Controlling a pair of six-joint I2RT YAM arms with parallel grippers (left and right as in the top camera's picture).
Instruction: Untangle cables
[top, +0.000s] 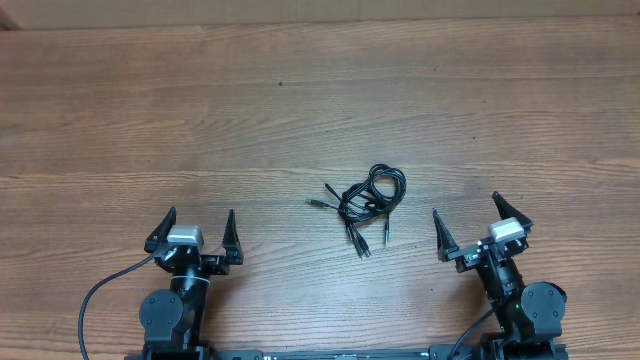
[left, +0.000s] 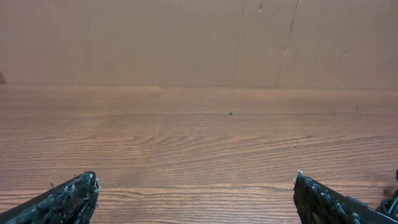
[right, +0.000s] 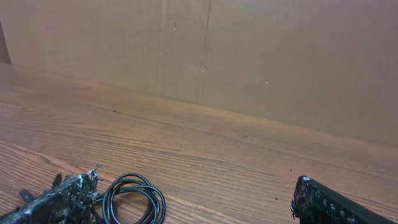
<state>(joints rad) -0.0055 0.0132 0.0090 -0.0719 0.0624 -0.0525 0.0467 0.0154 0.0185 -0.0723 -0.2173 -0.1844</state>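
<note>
Wide apart and empty, the black left gripper (top: 200, 213) and black right gripper (top: 466, 204) sit raised over a brown wood-grain table (top: 300, 100), with the tangled thin black cables (top: 365, 200) ahead between them, partly hidden by the right gripper's finger, and a plain cardboard wall (right: 280, 62) beyond.

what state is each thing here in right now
cables: tangled in one bunch, lying on the table, not held
left hand: open, empty, clear of the cables
right hand: open, empty, clear of the cables
</note>
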